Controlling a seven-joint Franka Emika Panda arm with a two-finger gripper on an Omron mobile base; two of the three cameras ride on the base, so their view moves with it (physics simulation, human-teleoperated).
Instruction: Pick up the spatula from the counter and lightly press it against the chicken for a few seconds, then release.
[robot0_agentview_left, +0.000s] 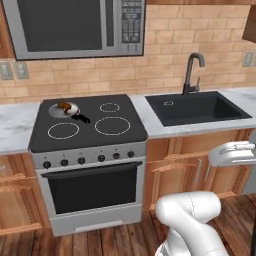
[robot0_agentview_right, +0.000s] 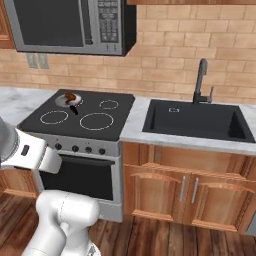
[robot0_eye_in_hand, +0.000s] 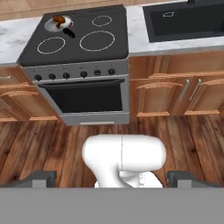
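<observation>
A brown piece of chicken (robot0_agentview_left: 64, 106) lies in a small silver pan (robot0_agentview_left: 60, 112) on the back left burner of the stove; the pan's black handle (robot0_agentview_left: 82, 118) points toward the front right. The same chicken (robot0_agentview_right: 70, 96) and pan (robot0_agentview_right: 64, 101) sit at the stove's far left in the right base view. Seen from the hand, the chicken (robot0_eye_in_hand: 58, 19) and pan (robot0_eye_in_hand: 56, 25) are far off at the top left. My gripper (robot0_eye_in_hand: 111, 176) is open, its two dark fingertips (robot0_eye_in_hand: 41, 177) spread wide with nothing between them, high and well back from the stove.
The black cooktop (robot0_agentview_left: 115, 137) has an oven (robot0_agentview_left: 90, 187) with a row of knobs below it. Marble counter (robot0_agentview_left: 12, 130) lies on the left, a dark sink (robot0_agentview_left: 197, 107) with a faucet (robot0_agentview_left: 192, 70) on the right. A microwave (robot0_agentview_left: 75, 25) hangs above. Wooden cabinets (robot0_agentview_right: 185, 192) stand under the sink.
</observation>
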